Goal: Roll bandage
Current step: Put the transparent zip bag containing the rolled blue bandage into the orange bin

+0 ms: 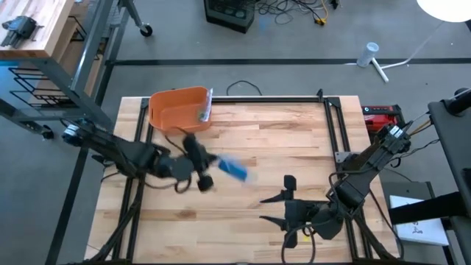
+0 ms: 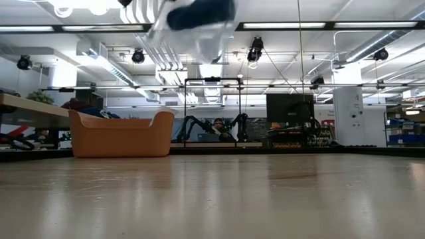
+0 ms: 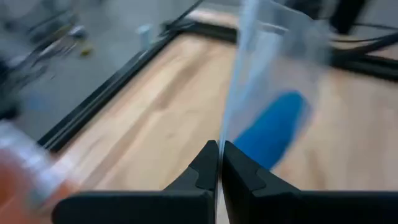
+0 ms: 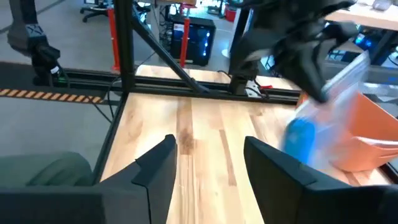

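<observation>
The left hand (image 1: 208, 171) is closed tight on the edge of a clear bag (image 3: 273, 68) with a blue bandage (image 1: 234, 168) inside, held above the wooden surface (image 1: 294, 140) near the orange bin (image 1: 179, 109). The right hand (image 1: 283, 208) is open and holds nothing, near the front edge.

Bright ceiling lights (image 2: 199, 5) overhead; motion blur smears the bag (image 3: 273, 93).
</observation>
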